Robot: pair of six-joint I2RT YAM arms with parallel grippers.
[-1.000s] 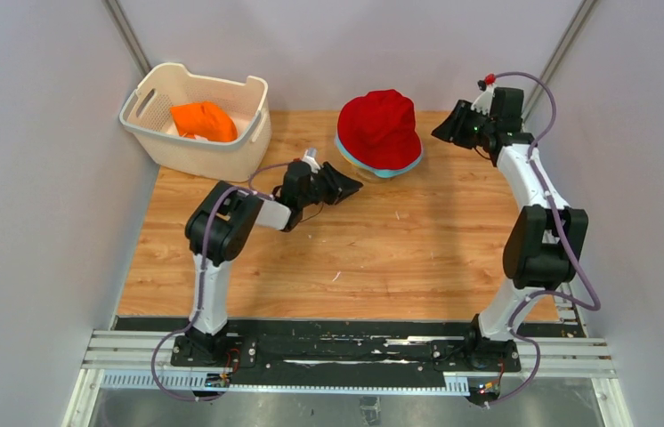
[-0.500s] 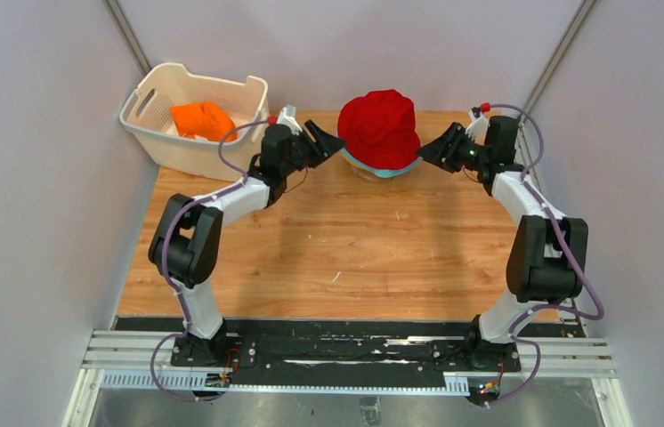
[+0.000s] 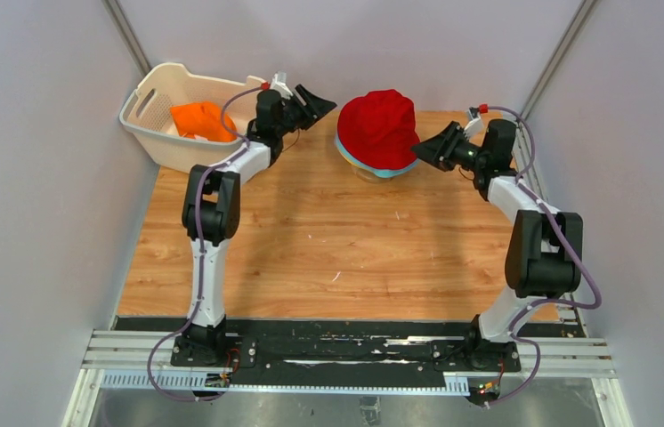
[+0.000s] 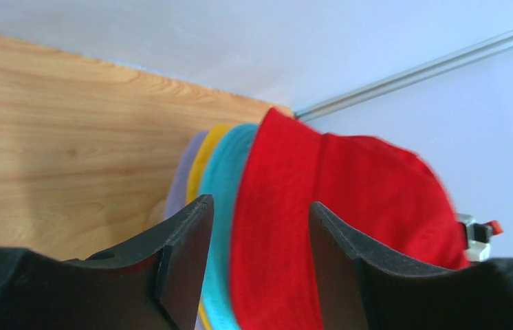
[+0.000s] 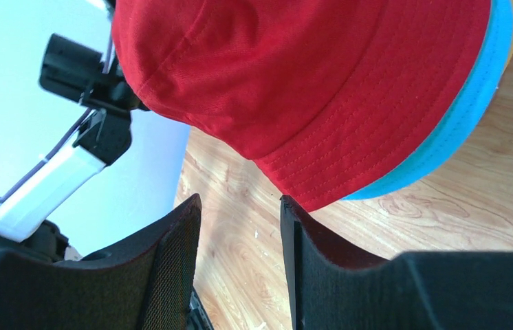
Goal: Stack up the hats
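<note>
A red hat tops a stack at the back middle of the table; teal and yellow brims show under it. In the left wrist view the red hat, teal brim, yellow brim and lavender brim show edge-on. An orange hat lies in the white basket. My left gripper is open and empty, raised left of the stack. My right gripper is open and empty beside the red brim, its fingertips just below the brim edge.
The white perforated basket stands at the back left corner. Grey walls close in the table on the left, back and right. The wooden tabletop stretches toward the arm bases.
My left gripper has swung from the table's middle up and back, to beside the basket and left of the stack. My right gripper has come left to the red brim.
</note>
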